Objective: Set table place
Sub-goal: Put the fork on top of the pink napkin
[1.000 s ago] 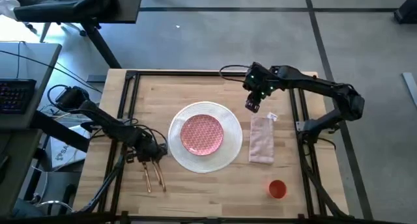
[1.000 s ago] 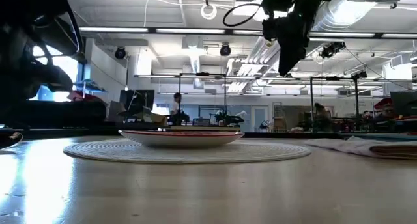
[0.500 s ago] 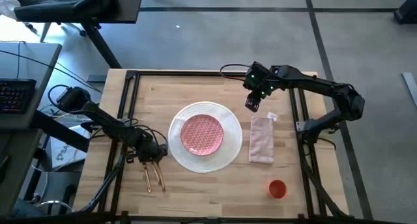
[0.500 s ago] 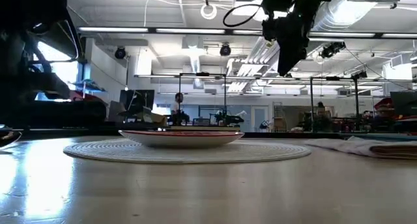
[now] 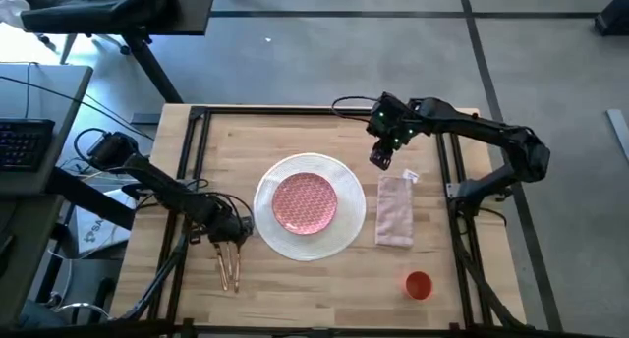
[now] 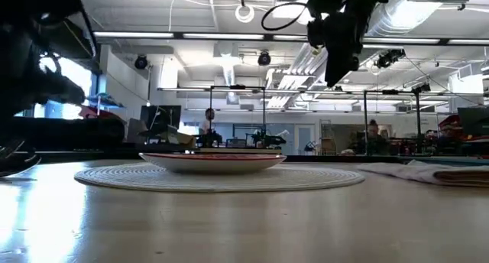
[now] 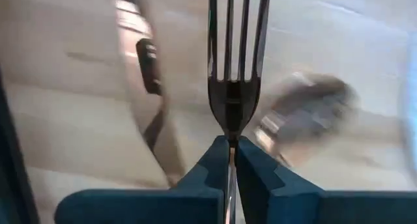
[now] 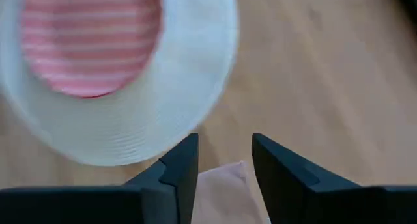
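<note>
A large white round woven placemat lies mid-table with a smaller pink patterned plate (image 5: pixel 305 200) on it. To its right lies the pale pink napkin (image 5: pixel 395 212), flat on the wood. The orange cup (image 5: pixel 419 285) stands near the front right. Left of the plate, my left gripper (image 5: pixel 231 238) is shut on a gold fork (image 7: pixel 238 61); more gold cutlery (image 7: pixel 150 68) lies blurred on the wood below it. My right gripper (image 5: pixel 381 161) hangs open, high above the napkin's far end, touching nothing. My left gripper pinches the fork's neck (image 7: pixel 232 129), just behind the tines, between its two fingers. The fingers lie along the fork, whose tines point away from the gripper toward the table's far edge. I cannot tell whether the fork is clear of the wood.
A thin black frame (image 5: pixel 197 161) runs around the wood tabletop (image 5: pixel 295 141). A grey desk with a keyboard (image 5: pixel 25 141) stands off the table's left. Bare wood shows along the far side and front middle.
The gold cutlery below my left gripper lay spread as two pieces; it now shows drawn close together. My right arm has kept still.
</note>
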